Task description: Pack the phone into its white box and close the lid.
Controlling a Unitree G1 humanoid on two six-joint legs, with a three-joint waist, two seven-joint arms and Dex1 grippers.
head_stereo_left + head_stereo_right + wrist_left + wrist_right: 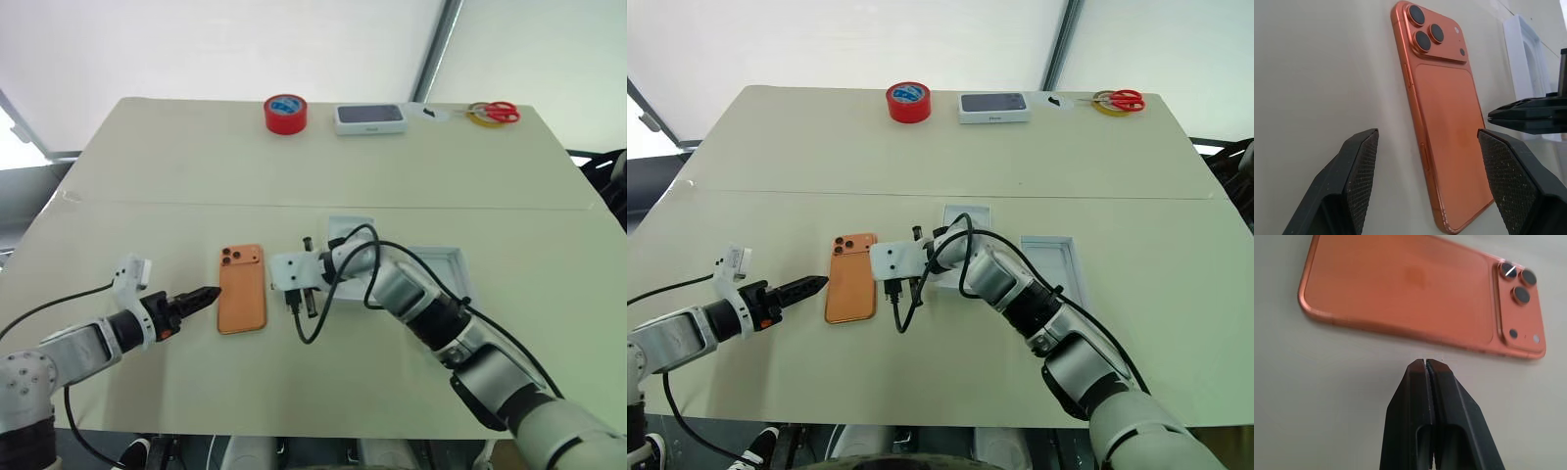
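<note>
Both jaws flank the phone (242,288): left open, right closed, neither gripping.

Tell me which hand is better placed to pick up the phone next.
Left. The left hand is open with its fingers on either side of the phone edge. The right hand is shut, tips just short of the phone's other side.

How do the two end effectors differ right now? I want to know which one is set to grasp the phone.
The left end effector is open, its fingers spread beside the phone; the right end effector is shut and empty. The left comes at the phone from the robot's left, the right from the opposite long edge. Both hold nothing and point at the phone, which lies camera side up on the table.
</note>
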